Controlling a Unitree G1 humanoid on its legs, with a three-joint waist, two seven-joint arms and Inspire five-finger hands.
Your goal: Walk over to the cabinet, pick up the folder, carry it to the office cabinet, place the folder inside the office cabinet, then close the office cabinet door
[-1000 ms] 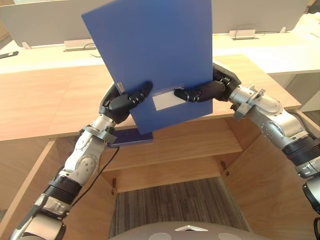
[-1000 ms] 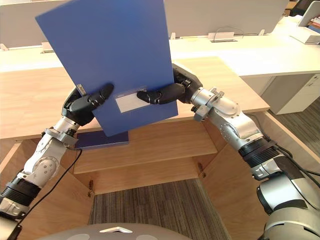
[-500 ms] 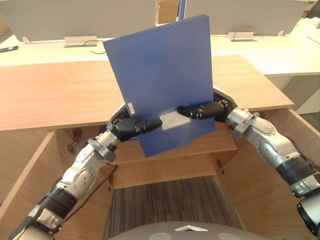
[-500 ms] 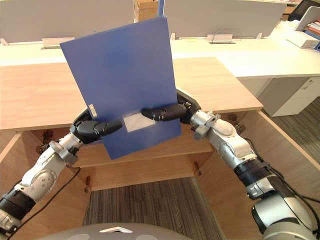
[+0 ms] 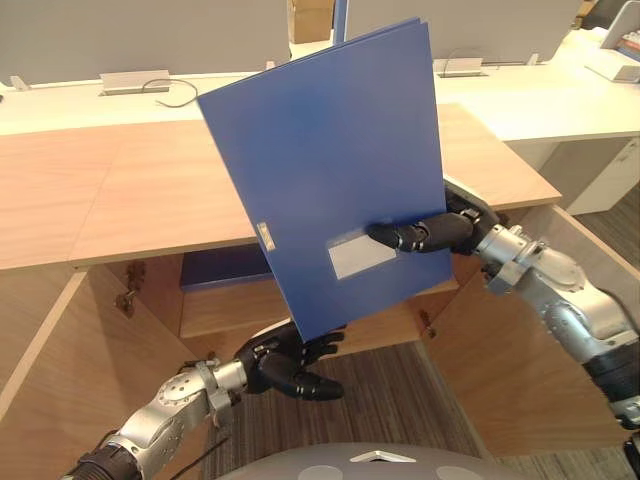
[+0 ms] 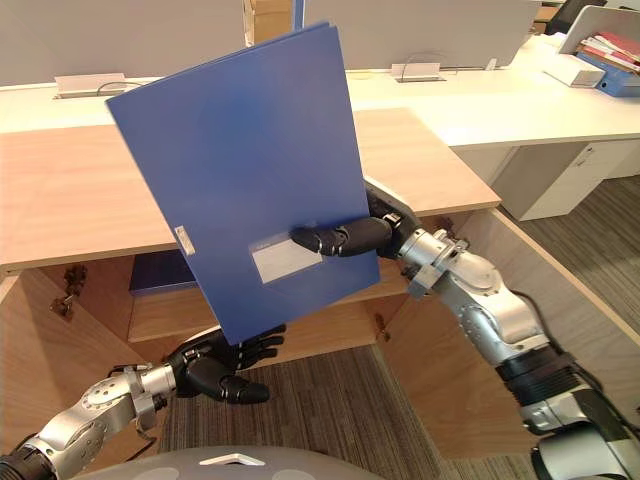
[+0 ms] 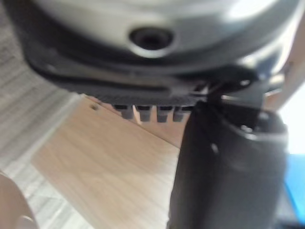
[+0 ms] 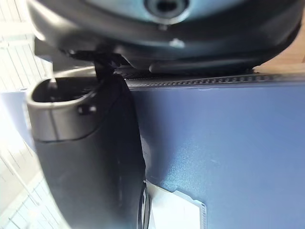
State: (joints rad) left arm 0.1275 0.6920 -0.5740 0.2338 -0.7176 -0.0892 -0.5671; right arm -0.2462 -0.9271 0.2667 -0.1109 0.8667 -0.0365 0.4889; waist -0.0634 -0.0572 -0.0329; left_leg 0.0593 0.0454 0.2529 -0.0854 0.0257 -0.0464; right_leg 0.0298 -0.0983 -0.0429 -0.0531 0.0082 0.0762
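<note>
Left hand (image 5: 290, 366) hangs low at the near left, fingers spread loosely and holding nothing. It sits just under the lower corner of the folder (image 5: 330, 170); whether they touch cannot be told. It has let go of the folder and is drawing away. This blue folder stands tilted in the air, lifted clear above the open cabinet (image 5: 110, 190) and its shelf (image 5: 225, 312), probably for placing inside. Right hand (image 5: 425, 236) alone bears it, clamped on the right edge and reaching across the front to the white label (image 5: 352, 257).
</note>
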